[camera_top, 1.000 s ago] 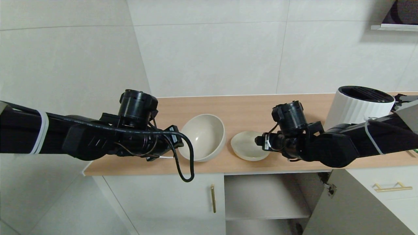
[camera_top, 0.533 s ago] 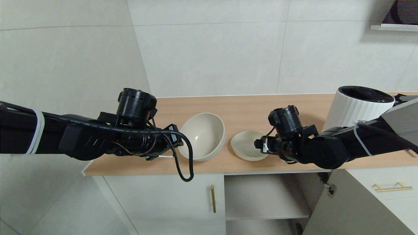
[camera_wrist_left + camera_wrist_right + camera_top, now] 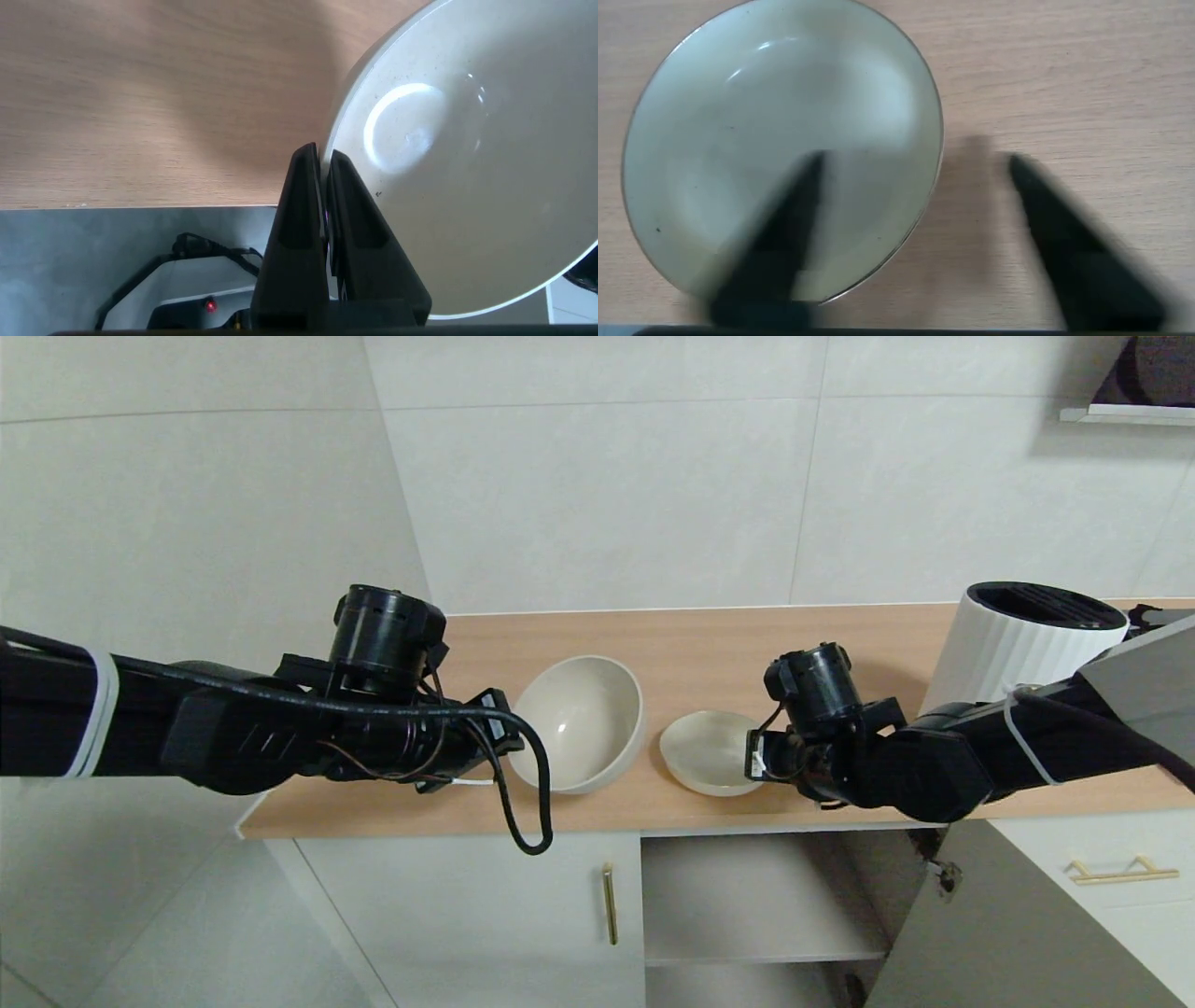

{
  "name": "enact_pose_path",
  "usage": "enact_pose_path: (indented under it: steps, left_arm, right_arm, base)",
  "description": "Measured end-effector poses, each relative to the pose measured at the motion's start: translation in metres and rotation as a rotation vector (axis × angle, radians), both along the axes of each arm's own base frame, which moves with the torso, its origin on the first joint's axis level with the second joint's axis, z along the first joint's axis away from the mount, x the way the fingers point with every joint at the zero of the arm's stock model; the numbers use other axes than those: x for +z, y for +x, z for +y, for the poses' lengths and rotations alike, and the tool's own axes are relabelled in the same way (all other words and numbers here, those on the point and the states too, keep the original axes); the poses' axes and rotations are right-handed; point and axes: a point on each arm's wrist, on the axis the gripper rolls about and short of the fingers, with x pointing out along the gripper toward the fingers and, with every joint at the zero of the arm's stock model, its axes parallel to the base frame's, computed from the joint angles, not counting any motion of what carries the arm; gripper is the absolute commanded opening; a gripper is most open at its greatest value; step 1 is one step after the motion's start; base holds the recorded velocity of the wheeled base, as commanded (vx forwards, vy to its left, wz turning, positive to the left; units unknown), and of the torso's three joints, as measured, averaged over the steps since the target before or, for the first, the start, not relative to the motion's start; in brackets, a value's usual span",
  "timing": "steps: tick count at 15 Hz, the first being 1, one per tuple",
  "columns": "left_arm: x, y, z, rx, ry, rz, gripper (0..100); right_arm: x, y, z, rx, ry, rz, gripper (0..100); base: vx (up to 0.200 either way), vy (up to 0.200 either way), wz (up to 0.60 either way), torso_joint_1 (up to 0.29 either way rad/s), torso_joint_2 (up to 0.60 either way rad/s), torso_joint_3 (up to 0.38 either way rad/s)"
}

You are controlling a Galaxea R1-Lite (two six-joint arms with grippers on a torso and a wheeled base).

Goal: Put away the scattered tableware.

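Note:
A large cream bowl [image 3: 581, 721] stands tilted on the wooden counter [image 3: 691, 653], its right rim raised. My left gripper [image 3: 507, 728] is shut on the bowl's left rim; in the left wrist view the two fingers [image 3: 301, 196] pinch the edge of the large bowl [image 3: 467, 168]. To its right a small shallow cream bowl [image 3: 705, 751] lies flat. My right gripper [image 3: 754, 756] is at the small bowl's right rim and is open [image 3: 920, 233]. One finger [image 3: 775, 247] hangs over the small bowl [image 3: 766, 159], the other over bare wood.
A white ribbed canister [image 3: 1022, 639] with a dark top stands on the counter at the right. Below the counter a cupboard [image 3: 756, 896] stands open, its door [image 3: 990, 933] swung out to the right. A closed door with a gold handle [image 3: 608, 903] is to its left.
My right gripper has partly closed at the small bowl's right rim. The left arm has risen slightly with the large bowl's rim in its grip.

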Motion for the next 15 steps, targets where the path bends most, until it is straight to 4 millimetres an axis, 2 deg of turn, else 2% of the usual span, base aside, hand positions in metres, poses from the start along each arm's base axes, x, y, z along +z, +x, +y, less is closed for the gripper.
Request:
enact_pose_path:
  steps: [10, 13, 15]
  left_arm:
    - [0.006, -0.008, 0.003, 0.0, -0.003, -0.009, 0]
    - [0.007, -0.024, 0.009, -0.002, 0.003, 0.0, 0]
    - [0.014, -0.037, 0.014, -0.005, -0.001, -0.018, 0]
  right_arm:
    - [0.01, -0.005, -0.004, 0.004, 0.014, -0.011, 0]
    - [0.023, -0.018, -0.014, 0.05, 0.051, -0.002, 0]
    - [0.032, -0.036, -0.026, 0.1, 0.07, 0.049, 0]
  base:
    - [0.0, 0.0, 0.0, 0.0, 0.0, 0.0]
    - [0.0, 0.0, 0.0, 0.0, 0.0, 0.0]
    - [0.0, 0.0, 0.0, 0.0, 0.0, 0.0]
